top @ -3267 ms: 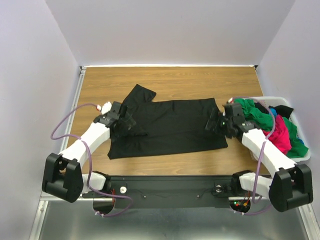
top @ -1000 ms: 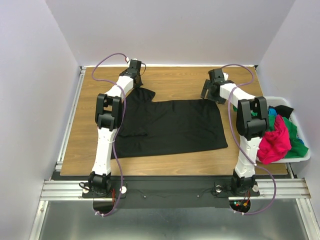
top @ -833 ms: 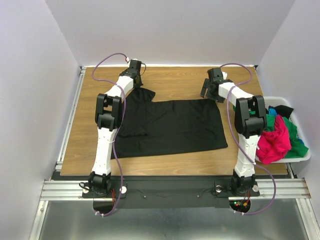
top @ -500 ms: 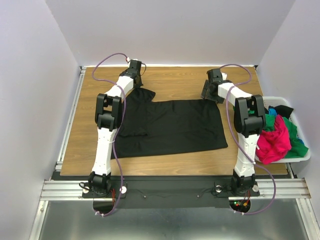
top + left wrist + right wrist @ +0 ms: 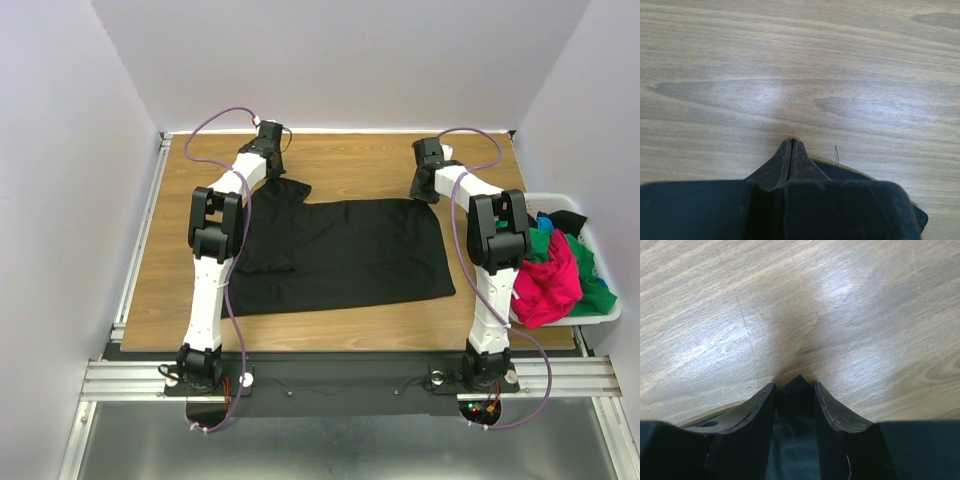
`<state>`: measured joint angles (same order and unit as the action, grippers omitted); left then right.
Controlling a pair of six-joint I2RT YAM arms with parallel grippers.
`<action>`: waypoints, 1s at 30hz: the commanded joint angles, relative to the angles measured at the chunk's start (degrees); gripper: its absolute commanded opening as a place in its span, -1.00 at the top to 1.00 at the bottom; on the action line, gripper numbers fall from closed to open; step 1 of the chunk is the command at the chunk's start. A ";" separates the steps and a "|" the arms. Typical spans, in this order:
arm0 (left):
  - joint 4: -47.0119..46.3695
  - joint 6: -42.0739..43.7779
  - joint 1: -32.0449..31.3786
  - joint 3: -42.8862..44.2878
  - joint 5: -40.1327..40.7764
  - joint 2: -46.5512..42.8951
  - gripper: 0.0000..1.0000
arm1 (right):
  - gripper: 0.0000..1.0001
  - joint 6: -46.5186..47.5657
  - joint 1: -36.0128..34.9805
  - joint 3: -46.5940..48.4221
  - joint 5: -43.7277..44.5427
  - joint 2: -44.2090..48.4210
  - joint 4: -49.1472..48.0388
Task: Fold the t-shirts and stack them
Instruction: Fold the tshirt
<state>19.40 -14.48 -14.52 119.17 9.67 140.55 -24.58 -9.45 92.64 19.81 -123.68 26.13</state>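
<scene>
Black t-shirt (image 5: 340,250), at the right gripper (image 5: 794,386): a peak of its black cloth stands up between the two fingers (image 5: 760,410) and fills the narrow gap. The fingers press on it from both sides.
Grip, left: the left gripper (image 5: 791,142) has its fingers pressed flat together, with only a thin seam between them. A black cloth edge with one loose thread shows just beside and beneath them. Whether any cloth is pinched in the seam I cannot tell.
Under the fingers: both wrist views show bare wood of the table (image 5: 350,160) beyond the fingertips.
Black t-shirt, lie: it is spread flat across the middle of the table. One sleeve points to the far left and ends at the left gripper. The far right corner ends at the right gripper.
Arms: the left arm (image 5: 210,280) and right arm (image 5: 490,290) reach from the near edge to the far side, one along each end of the shirt.
Right edge: the white basket (image 5: 604,312) holds a loose heap made up of a green t-shirt (image 5: 598,292), a magenta-pink t-shirt (image 5: 550,285), a blue t-shirt (image 5: 545,222) and a small black t-shirt (image 5: 567,220).
</scene>
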 commanded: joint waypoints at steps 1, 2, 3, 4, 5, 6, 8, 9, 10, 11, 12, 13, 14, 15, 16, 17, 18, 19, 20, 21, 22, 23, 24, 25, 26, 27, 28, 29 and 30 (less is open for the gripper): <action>-0.33 1.38 -0.15 -1.22 0.17 -5.73 1.00 | 0.19 1.55 0.22 1.67 2.42 -2.27 0.24; -0.41 1.38 -0.15 -1.40 0.26 -5.81 1.00 | 0.19 2.16 0.22 1.84 2.42 -2.44 0.24; -0.41 1.38 -0.15 -1.49 0.26 -6.08 1.00 | 0.19 2.17 0.22 1.93 2.51 -2.71 0.24; -0.33 1.38 -0.15 -1.58 0.17 -6.17 1.00 | 0.20 2.34 0.22 2.02 2.25 -2.80 0.24; -0.41 1.38 -0.15 -1.93 0.00 -6.78 1.00 | 0.29 2.69 0.31 2.02 2.16 -2.88 0.15; -0.50 1.47 -0.15 -2.28 -0.18 -7.22 1.00 | 0.57 2.78 0.23 2.02 2.07 -2.71 0.15; -1.37 1.56 -0.15 -3.94 -0.53 -9.23 1.00 | 0.83 3.57 0.22 2.10 1.37 -2.53 0.15; -1.99 1.82 -0.15 -4.73 -0.88 -10.03 1.00 | 0.94 4.01 0.22 2.28 1.11 -2.27 0.15; -3.04 2.35 -0.15 -5.79 -1.49 -10.99 1.00 | 0.99 4.62 0.22 2.37 0.67 -2.10 0.15; -4.18 2.53 -0.15 -7.88 -1.76 -11.78 1.00 | 0.99 5.32 0.22 2.37 0.06 -1.92 0.15; -5.41 2.61 -0.15 -8.60 -1.76 -13.01 1.00 | 0.99 5.42 0.22 2.37 0.22 -1.74 0.06; -5.68 2.61 -0.15 -9.04 -1.94 -13.37 1.00 | 0.99 5.50 0.22 2.37 0.23 -1.57 0.06; -5.77 2.61 -0.15 -9.22 -2.72 -13.72 1.00 | 0.99 5.68 0.22 2.28 0.14 -1.13 0.06; -5.69 2.70 -0.15 -9.66 -3.08 -14.07 1.00 | 0.99 6.12 0.22 1.85 -0.04 -0.87 -0.11; -5.77 2.70 -0.33 -9.92 -3.34 -14.34 1.00 | 0.99 6.30 0.31 1.58 -0.30 -0.52 -0.29; -5.77 2.70 -0.42 -10.80 -3.34 -14.60 1.00 | 0.99 6.47 0.23 1.06 -0.74 0.53 -0.81; -6.04 2.62 -0.50 -11.41 -3.17 -15.47 1.00 | 0.99 6.47 0.22 0.70 -0.83 1.06 -1.17; -6.30 2.27 -0.59 -12.29 -2.91 -16.18 1.00 | 0.99 6.56 0.31 -0.34 -0.83 1.77 -1.43; -6.74 2.26 -0.68 -14.39 -2.90 -16.88 1.00 | 0.99 6.65 0.23 -0.79 -1.26 2.99 -1.95; -8.22 2.09 -0.68 -15.71 -2.99 -18.37 1.00 | 0.99 6.56 0.31 -1.32 -1.36 3.70 -2.22; -8.93 1.57 -0.68 -17.03 -3.17 -19.17 1.00 | 0.99 6.47 0.23 -2.63 -2.14 4.40 -2.48; -9.55 1.30 -0.68 -19.31 -4.04 -19.87 1.00 | 0.99 6.39 0.22 -3.16 -2.76 5.02 -2.84; -10.34 0.86 -0.77 -20.46 -4.39 -21.44 1.00 | 0.99 6.30 0.14 -3.86 -3.28 6.33 -2.84; -10.95 0.51 -0.77 -21.69 -4.83 -22.24 1.00 | 0.99 6.21 0.14 -5.09 -3.72 6.87 -3.01; -12.09 -0.19 -0.94 -24.49 -5.01 -24.08 1.00 | 0.99 5.95 0.14 -5.88 -4.16 7.57 -3.28; -12.10 -0.63 -1.03 -25.91 -4.93 -24.10 1.00 | 0.99 5.95 0.14 -6.50 -4.43 8.10 -3.45; -13.32 -1.07 -1.12 -27.40 -5.10 -25.92 1.00 | 0.99 5.86 0.14 -7.12 -4.52 9.15 -3.54; -13.94 -1.77 -1.21 -30.11 -5.62 -26.81 1.00 | 0.99 5.60 0.14 -8.08 -4.69 9.59 -3.72; -14.56 -2.13 -1.38 -31.27 -5.72 -28.56 1.00 | 0.99 5.51 0.14 -8.52 -4.87 10.03 -3.80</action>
<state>9.30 -14.39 -15.35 92.47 5.30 119.26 -19.05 -9.43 85.45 16.14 -118.26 24.64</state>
